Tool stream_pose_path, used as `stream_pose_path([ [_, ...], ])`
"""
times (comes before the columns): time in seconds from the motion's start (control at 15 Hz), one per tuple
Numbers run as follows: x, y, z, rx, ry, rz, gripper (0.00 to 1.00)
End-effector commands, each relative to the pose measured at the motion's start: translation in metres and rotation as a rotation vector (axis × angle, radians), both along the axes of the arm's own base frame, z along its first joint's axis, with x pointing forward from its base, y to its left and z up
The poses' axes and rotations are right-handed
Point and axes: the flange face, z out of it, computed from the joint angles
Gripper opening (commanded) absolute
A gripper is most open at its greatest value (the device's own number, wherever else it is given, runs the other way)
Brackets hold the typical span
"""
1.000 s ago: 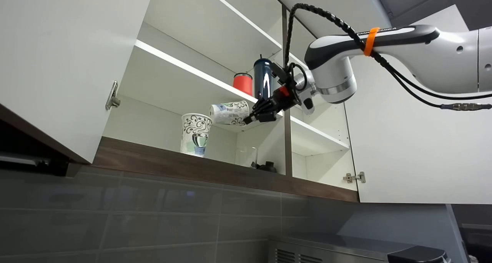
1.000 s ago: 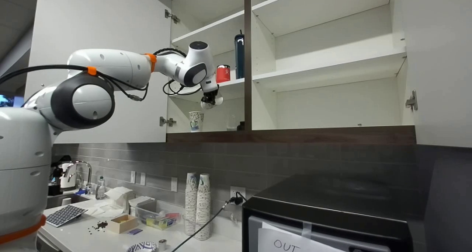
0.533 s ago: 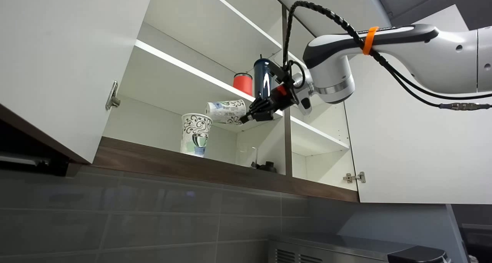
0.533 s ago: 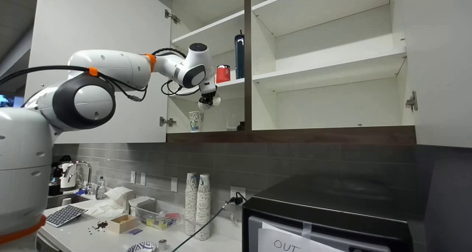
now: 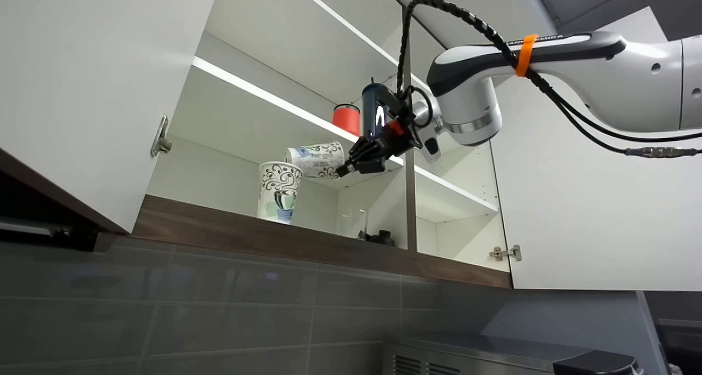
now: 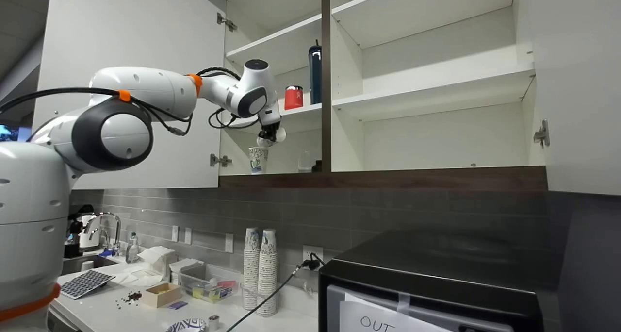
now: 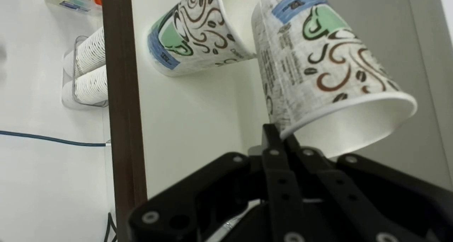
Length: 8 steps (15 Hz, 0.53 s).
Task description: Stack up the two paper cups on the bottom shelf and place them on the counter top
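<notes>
In an exterior view a black-topped appliance (image 6: 427, 269) stands nearest, a white paper (image 6: 354, 320) lettered OUT on its front. Beside it runs the white counter top (image 6: 296, 320), bearing two tall stacks of paper cups (image 6: 268, 278) and a clear plastic bin (image 6: 186, 281). Grey wall tiles (image 6: 412, 210) rise behind, and above them a white wall cabinet (image 6: 326, 128) has its doors swung open. Its bottom shelf (image 7: 177, 128), edged in dark brown wood-look, holds an upright paper cup (image 5: 278, 193) and a clear drinking glass (image 5: 351, 222). On the next shelf up are a red tumbler (image 6: 293, 97) and a tall dark blue tumbler (image 6: 315, 74) with a straw.

Compared with half a second earlier, the gripper (image 7: 281, 135) and the held paper cup (image 5: 315, 160) have shifted toward the upright paper cup, which has not moved.

The gripper is closed on the rim of the held paper cup, one fingertip outside the wall, the other on the inner side. That cup lies sideways in the air above the bottom shelf, mouth toward the gripper. In the wrist view its base is at the upright cup's open mouth; whether the two touch cannot be told.
</notes>
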Motion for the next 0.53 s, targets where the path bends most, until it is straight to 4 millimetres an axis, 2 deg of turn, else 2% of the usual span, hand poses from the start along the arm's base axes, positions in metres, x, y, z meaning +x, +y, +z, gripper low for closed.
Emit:
stream_pose_path([
  [0.0, -0.004, 0.011, 0.002, -0.102, -0.009, 0.006, 0.01],
  [0.47, -0.012, 0.03, 0.011, -0.371, -0.078, 0.033, 0.01],
])
